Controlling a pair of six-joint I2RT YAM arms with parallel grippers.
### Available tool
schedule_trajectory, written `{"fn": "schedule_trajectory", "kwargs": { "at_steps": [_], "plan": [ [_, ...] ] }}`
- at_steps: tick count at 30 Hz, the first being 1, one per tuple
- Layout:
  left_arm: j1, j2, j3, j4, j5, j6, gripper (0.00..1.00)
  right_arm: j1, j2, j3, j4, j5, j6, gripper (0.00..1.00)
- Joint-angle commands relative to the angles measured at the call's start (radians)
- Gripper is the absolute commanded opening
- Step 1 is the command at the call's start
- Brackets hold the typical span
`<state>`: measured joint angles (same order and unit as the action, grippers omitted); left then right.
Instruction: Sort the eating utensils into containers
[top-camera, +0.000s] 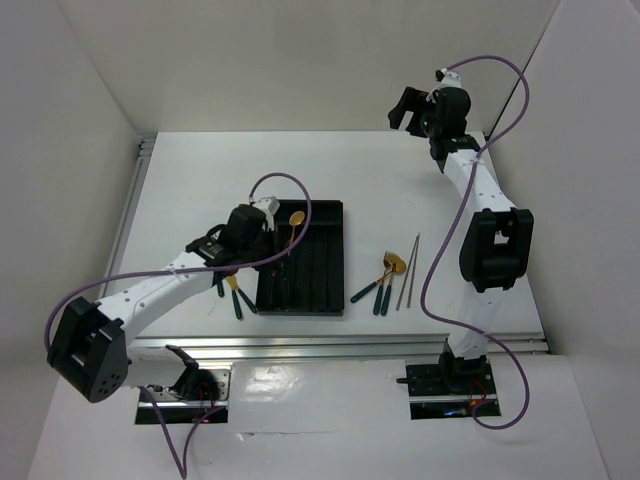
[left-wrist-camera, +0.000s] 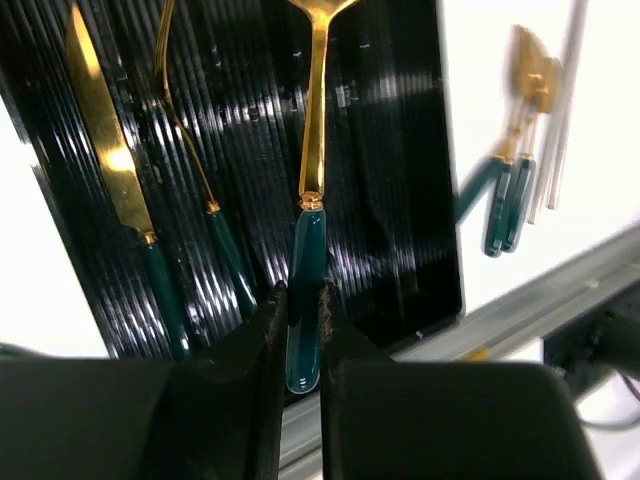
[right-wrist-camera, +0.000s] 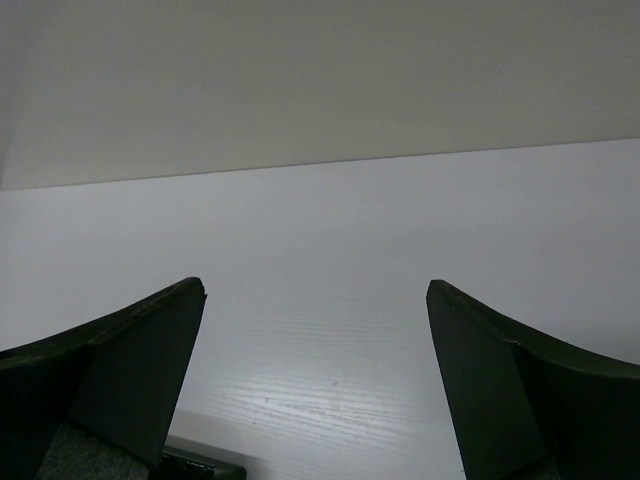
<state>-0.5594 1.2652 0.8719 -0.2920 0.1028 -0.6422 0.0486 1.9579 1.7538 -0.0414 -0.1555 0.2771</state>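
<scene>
Left tool (left-wrist-camera: 303, 335) is closed on the spoon (left-wrist-camera: 316, 120) handle, held above the tray (left-wrist-camera: 400, 200).
Knife (left-wrist-camera: 108, 158) and fork (left-wrist-camera: 232, 262) are seen in the tray's left compartments; further utensils (top-camera: 385, 285) and chopsticks (top-camera: 410, 268) are seen on the tabletop (top-camera: 200, 180); right tool (right-wrist-camera: 315, 288) is raised, jaws wide apart.

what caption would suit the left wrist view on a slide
Left pincer grips a spoon by its teal handle over the black tray holding a knife and another utensil.
</scene>
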Motion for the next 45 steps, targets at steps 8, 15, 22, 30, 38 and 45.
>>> {"fn": "schedule_trajectory", "kwargs": {
  "at_steps": [8,15,22,30,38,45],
  "plan": [
    [-0.129,0.212,0.124,0.005,-0.203,-0.364,0.0,-0.018,-0.086,-0.017,0.018,0.025,0.008,1.0],
    [-0.191,0.321,0.213,-0.104,-0.304,-0.401,0.0,-0.027,-0.086,-0.027,0.028,0.014,0.008,1.0],
    [-0.191,0.332,0.213,-0.111,-0.316,-0.373,0.0,-0.027,-0.096,-0.036,0.028,0.005,0.008,1.0],
    [-0.191,0.387,0.257,-0.151,-0.287,-0.303,0.0,-0.027,-0.096,-0.036,0.037,-0.004,0.008,1.0],
    [-0.191,0.43,0.279,-0.196,-0.298,-0.301,0.0,-0.027,-0.105,-0.045,0.037,0.005,0.008,1.0],
    [-0.191,0.439,0.279,-0.217,-0.308,-0.309,0.0,-0.027,-0.105,-0.045,0.037,0.005,0.008,1.0]
  ]
}}
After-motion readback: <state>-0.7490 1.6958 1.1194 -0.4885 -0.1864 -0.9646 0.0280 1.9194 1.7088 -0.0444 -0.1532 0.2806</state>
